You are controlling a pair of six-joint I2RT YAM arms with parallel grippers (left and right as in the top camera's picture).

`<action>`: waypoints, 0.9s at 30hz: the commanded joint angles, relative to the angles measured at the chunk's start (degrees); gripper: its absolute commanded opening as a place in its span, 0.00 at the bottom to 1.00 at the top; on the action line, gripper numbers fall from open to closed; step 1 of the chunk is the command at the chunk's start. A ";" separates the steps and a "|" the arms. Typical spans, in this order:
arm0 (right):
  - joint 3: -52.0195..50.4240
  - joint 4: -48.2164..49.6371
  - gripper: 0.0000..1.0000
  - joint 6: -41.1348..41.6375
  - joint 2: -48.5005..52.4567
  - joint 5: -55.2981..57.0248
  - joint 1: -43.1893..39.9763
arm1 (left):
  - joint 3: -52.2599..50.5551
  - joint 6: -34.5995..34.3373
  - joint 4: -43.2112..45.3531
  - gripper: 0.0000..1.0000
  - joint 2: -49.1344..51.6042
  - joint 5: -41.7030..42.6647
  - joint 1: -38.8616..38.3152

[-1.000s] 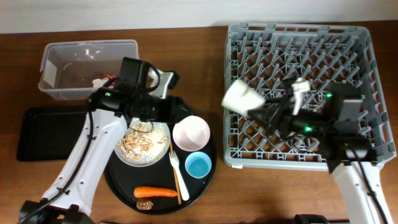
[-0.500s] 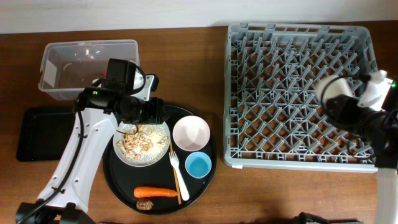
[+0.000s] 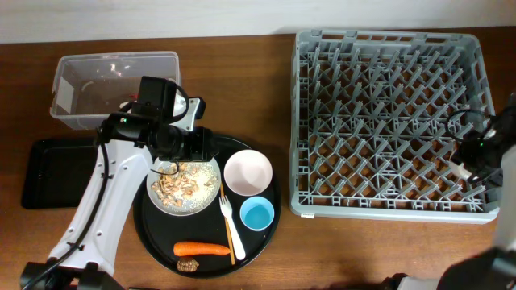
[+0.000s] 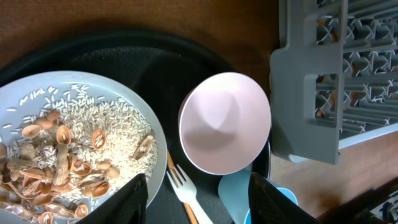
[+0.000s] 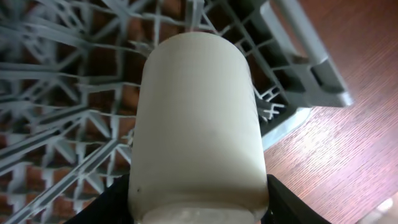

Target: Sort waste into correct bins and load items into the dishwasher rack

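Observation:
My right gripper [image 5: 196, 211] is shut on the small white cup [image 5: 199, 118], which hangs over the grey dishwasher rack [image 5: 56, 93] near its right front corner. In the overhead view this arm [image 3: 484, 149] sits at the rack's [image 3: 387, 121] right edge. My left gripper [image 4: 202, 202] is open and holds nothing. It hovers over the back edge of the white plate [image 4: 74, 124] of beige scraps, near the cream bowl [image 4: 225, 121]. The light-blue cup [image 3: 257, 213], the carrot [image 3: 201, 249] and the brown lump [image 3: 187, 264] lie on the round black tray [image 3: 153, 234].
The clear tub [image 3: 113, 89] stands at the back left, with a red scrap visible inside beside my left arm. The shallow black rectangular tray [image 3: 56, 173] lies in front of it. Bare wooden table runs between the round tray and the rack.
My right arm has carried the white cup from the rack's left edge across to its right front corner. My left arm shifted slightly left a second ago, then stayed still.

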 commanded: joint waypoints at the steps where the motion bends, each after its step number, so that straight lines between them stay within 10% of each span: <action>1: 0.81 0.11 0.12 0.94 3.76 -0.11 -0.46 | 0.37 0.98 -0.11 0.51 0.31 -0.42 0.15; 6: 0.79 1.03 0.23 0.94 6.10 -1.73 -0.46 | 0.37 0.98 -0.13 0.51 0.31 -0.42 0.15; 7: 0.81 1.22 0.78 0.94 6.08 -3.23 -0.46 | 0.37 0.96 -0.13 0.51 0.31 -0.39 0.13; 8: 0.81 1.36 0.99 0.92 6.05 -4.61 -0.46 | 0.37 0.98 -0.15 0.51 0.31 -0.42 0.15; 27: 9.66 -13.79 0.99 -12.24 -5.90 -26.58 13.84 | 0.31 0.98 -4.66 0.61 0.31 0.66 -4.81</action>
